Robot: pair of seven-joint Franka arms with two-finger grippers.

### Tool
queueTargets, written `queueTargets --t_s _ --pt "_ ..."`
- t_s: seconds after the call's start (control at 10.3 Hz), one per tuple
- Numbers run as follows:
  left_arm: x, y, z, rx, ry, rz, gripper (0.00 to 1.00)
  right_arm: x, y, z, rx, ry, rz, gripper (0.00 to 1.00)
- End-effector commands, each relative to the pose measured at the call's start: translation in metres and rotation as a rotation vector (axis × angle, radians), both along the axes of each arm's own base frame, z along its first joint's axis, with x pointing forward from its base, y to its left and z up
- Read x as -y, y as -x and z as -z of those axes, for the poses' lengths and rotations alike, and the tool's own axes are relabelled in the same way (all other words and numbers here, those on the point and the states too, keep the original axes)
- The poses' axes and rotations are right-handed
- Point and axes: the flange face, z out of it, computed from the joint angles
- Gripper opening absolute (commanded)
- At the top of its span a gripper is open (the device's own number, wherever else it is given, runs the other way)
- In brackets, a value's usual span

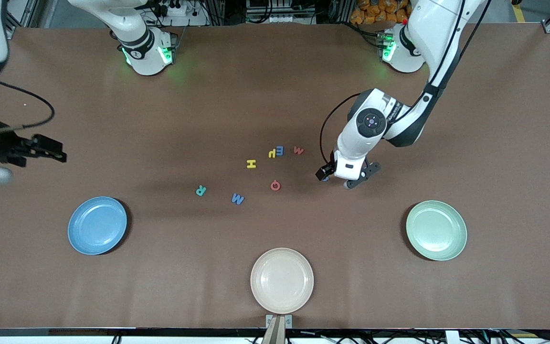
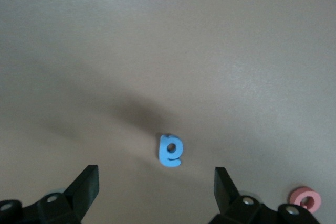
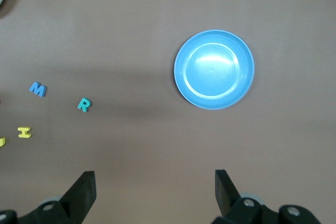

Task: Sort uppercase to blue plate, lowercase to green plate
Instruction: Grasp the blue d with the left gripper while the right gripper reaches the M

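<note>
In the middle of the table lie the teal R (image 1: pixel 201 190), blue M (image 1: pixel 237 198), yellow H (image 1: pixel 251 164), red O (image 1: pixel 275 185), yellow h (image 1: pixel 271 154), blue E (image 1: pixel 280 150) and red m (image 1: pixel 299 150). My left gripper (image 1: pixel 361 177) is open, low over the table beside the red O. The left wrist view shows its open gripper (image 2: pixel 156 182) just short of the blue rounded letter (image 2: pixel 171 150), with the red O (image 2: pixel 306 200) to one side. My right gripper (image 1: pixel 58 152) is open and empty at the right arm's end; the right wrist view shows its gripper (image 3: pixel 155 182) over bare table. The blue plate (image 1: pixel 97 225) and green plate (image 1: pixel 436 230) are empty.
A cream plate (image 1: pixel 282 280) sits at the table's near edge, between the two coloured plates. The right wrist view shows the blue plate (image 3: pixel 214 69), the M (image 3: pixel 37 89), R (image 3: pixel 84 104) and H (image 3: pixel 24 132).
</note>
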Motion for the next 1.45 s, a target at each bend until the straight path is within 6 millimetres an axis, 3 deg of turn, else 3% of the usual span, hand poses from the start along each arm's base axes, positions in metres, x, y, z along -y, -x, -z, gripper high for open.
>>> queueTargets --t_s 0.0,0.19,0.29,0.39,0.48,0.68,0.77,1.07,1.36 --pt "0.022 -0.015 0.015 0.013 0.001 0.047 0.92 -0.033 -0.033 0.054 0.008 -0.045 -0.017 1.00" --pt "0.026 -0.013 0.027 -0.002 -0.007 0.080 0.87 -0.040 -0.057 0.106 0.015 -0.114 0.009 1.00" --pt "0.021 -0.015 0.033 -0.004 -0.018 0.085 0.86 -0.026 -0.060 0.118 0.000 -0.157 0.010 1.00" --pt "0.025 -0.010 0.037 -0.008 -0.043 0.116 0.83 -0.033 -0.062 0.128 -0.005 -0.162 0.002 1.00" --pt "0.023 -0.008 0.042 -0.031 -0.077 0.136 0.82 -0.060 -0.061 0.134 -0.011 -0.140 -0.011 1.00" --pt "0.024 -0.010 0.040 -0.038 -0.088 0.142 0.78 -0.094 -0.062 0.167 -0.045 -0.038 -0.082 1.00" --pt "0.028 -0.010 0.040 -0.035 -0.086 0.146 0.74 -0.107 -0.063 0.178 -0.049 -0.047 -0.020 1.00" --pt "0.029 -0.010 0.048 -0.045 -0.087 0.143 0.70 -0.206 -0.052 0.220 -0.047 -0.013 0.228 1.00" --pt "0.033 -0.012 0.051 -0.044 -0.083 0.147 0.63 -0.266 -0.042 0.257 -0.029 0.001 0.502 1.00"
